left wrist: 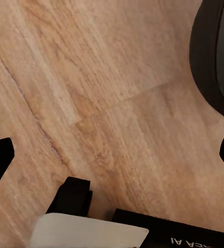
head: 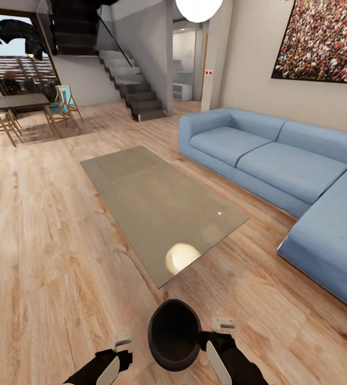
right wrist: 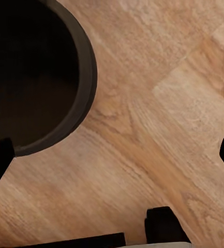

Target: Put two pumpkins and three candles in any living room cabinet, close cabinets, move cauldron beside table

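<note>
The matte-black cauldron [head: 174, 334] stands on the wooden floor just short of the near corner of the glass-topped table [head: 157, 208]. My left gripper [head: 115, 355] hangs open to its left, a small gap from the pot. My right gripper [head: 220, 342] is open close against its right side. In the left wrist view the cauldron [left wrist: 215, 62] sits beyond the open left gripper [left wrist: 112, 155], with bare floor between the fingers. The right wrist view looks past the open right gripper [right wrist: 112, 157] to the cauldron's mouth [right wrist: 34, 72]. The pumpkins, candles and cabinet are out of view.
A blue corner sofa [head: 280, 160] runs along the right, past the table. Stairs [head: 136, 91] rise at the back. A dark dining table [head: 13, 101] with wooden chairs [head: 61, 107] stands far left. Wooden floor [head: 45, 240] stretches left of the table.
</note>
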`<state>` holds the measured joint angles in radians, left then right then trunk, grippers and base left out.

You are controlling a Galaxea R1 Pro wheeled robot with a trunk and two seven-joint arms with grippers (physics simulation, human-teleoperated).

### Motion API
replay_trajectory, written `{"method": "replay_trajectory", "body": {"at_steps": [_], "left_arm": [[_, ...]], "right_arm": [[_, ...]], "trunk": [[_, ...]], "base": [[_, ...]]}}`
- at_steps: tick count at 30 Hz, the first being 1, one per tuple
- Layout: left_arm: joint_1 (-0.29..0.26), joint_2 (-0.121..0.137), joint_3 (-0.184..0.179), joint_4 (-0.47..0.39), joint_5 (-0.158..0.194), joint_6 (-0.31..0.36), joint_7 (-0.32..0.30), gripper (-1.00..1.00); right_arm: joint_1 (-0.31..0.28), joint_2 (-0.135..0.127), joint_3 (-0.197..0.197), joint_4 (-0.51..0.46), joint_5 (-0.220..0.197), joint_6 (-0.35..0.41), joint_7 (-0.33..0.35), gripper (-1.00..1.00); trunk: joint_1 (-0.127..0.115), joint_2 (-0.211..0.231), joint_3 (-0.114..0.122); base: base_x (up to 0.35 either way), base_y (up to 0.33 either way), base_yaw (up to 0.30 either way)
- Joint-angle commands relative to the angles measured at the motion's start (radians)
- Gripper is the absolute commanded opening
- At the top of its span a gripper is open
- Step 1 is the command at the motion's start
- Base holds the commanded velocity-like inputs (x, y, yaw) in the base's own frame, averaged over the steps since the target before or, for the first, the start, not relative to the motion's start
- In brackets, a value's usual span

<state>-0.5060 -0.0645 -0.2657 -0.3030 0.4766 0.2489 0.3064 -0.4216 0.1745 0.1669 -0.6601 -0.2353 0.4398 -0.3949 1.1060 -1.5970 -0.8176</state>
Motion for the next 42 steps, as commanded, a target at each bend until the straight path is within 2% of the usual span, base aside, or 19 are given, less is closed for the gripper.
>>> {"method": "replay_trajectory", "body": {"at_steps": [1,5,11,22,25,27,29,30,32,33,34,35,38,42], "left_arm": [[0.0,0.005,-0.009,0.02,0.01,-0.016,0.007,1.0],[0.0,0.011,-0.011,0.067,0.011,-0.062,0.005,1.0],[0.0,0.008,-0.013,0.083,0.009,-0.084,0.005,1.0],[0.0,0.011,-0.013,0.098,0.013,-0.113,0.006,1.0],[0.0,0.011,-0.012,0.108,0.011,-0.114,0.006,1.0],[0.0,0.011,-0.013,0.125,0.007,-0.113,0.006,1.0],[0.001,0.011,-0.017,0.144,0.004,-0.112,0.006,1.0],[0.001,0.015,-0.019,0.209,0.001,-0.114,0.006,1.0],[0.001,0.032,-0.02,0.254,-0.001,-0.124,0.006,1.0],[0.003,0.051,-0.022,0.267,-0.001,-0.133,0.006,1.0],[0.006,0.082,-0.027,0.279,-0.003,-0.148,0.006,1.0],[0.011,0.109,-0.029,0.287,-0.003,-0.156,0.006,1.0],[0.054,0.156,-0.031,0.306,-0.003,-0.191,0.005,1.0],[0.1,0.176,-0.032,0.312,-0.002,-0.224,0.004,1.0]], "right_arm": [[0.0,0.0,0.002,-0.017,-0.008,0.004,-0.008,1.0],[0.019,0.0,0.001,-0.069,-0.008,0.006,-0.009,1.0],[0.048,0.0,-0.005,-0.077,-0.011,0.001,-0.008,1.0],[0.052,0.0,-0.007,-0.069,-0.014,0.001,-0.007,1.0],[0.052,-0.011,-0.006,-0.055,-0.014,0.002,-0.009,1.0],[0.052,-0.02,-0.006,-0.023,-0.016,-0.001,-0.009,1.0],[0.052,-0.025,-0.006,0.059,-0.019,-0.028,-0.009,1.0],[0.052,-0.027,-0.006,0.186,-0.019,-0.118,-0.009,1.0],[0.052,-0.028,-0.007,0.279,-0.02,-0.179,-0.009,1.0],[0.052,-0.029,-0.007,0.323,-0.02,-0.21,-0.009,1.0],[0.052,-0.034,-0.006,0.379,-0.02,-0.258,-0.009,1.0],[0.052,-0.049,-0.005,0.421,-0.021,-0.305,-0.009,1.0],[0.053,-0.08,-0.005,0.488,-0.024,-0.391,-0.008,1.0],[0.053,-0.088,-0.003,0.535,-0.025,-0.438,-0.006,1.0]], "trunk": [[-0.004,0.007,0.002],[-0.02,0.035,0.015],[-0.043,0.077,0.034],[-0.085,0.154,0.068],[-0.096,0.175,0.078],[-0.104,0.189,0.084],[-0.112,0.203,0.09],[-0.115,0.21,0.093],[-0.123,0.224,0.1],[-0.127,0.231,0.103],[-0.131,0.238,0.106],[-0.135,0.245,0.109],[-0.146,0.266,0.118],[-0.161,0.294,0.131]], "base": [[-0.195,0.0,0.0],[-0.288,0.0,0.0],[-0.272,0.0,0.0],[-0.016,0.0,0.0],[0.0,0.0,0.0],[0.0,0.0,0.0],[0.0,0.0,0.0],[0.0,0.0,0.0],[0.0,0.0,0.0],[0.0,0.0,0.0],[0.0,0.0,0.0],[0.0,0.0,0.0],[0.0,0.0,0.0],[0.0,0.0,0.0]]}}
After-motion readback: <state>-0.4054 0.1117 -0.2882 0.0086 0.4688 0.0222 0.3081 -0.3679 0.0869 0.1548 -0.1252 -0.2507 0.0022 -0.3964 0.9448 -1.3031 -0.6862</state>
